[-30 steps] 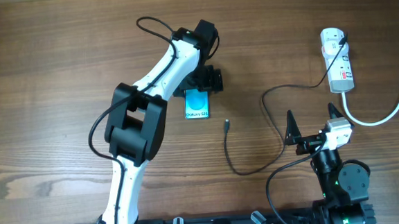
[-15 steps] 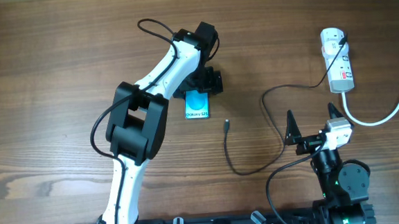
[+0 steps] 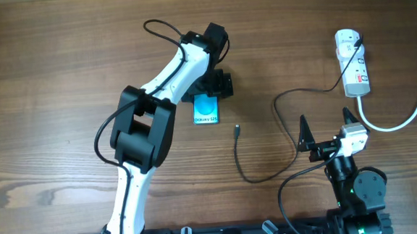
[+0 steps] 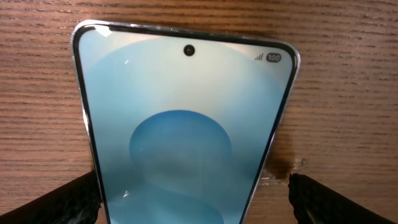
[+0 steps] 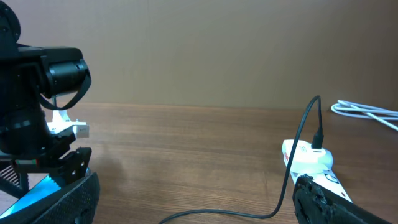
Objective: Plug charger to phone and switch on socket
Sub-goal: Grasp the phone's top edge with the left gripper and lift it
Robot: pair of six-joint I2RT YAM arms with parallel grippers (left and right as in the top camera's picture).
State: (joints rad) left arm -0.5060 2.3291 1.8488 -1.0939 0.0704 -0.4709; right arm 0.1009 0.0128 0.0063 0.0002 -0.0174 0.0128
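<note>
The phone lay face up near the table's middle, flanked by the left gripper's spread fingers. The charger's tip lay just beside it. The right gripper gaped empty above the table's right side. The power strip by the right edge held a black plug.
</note>
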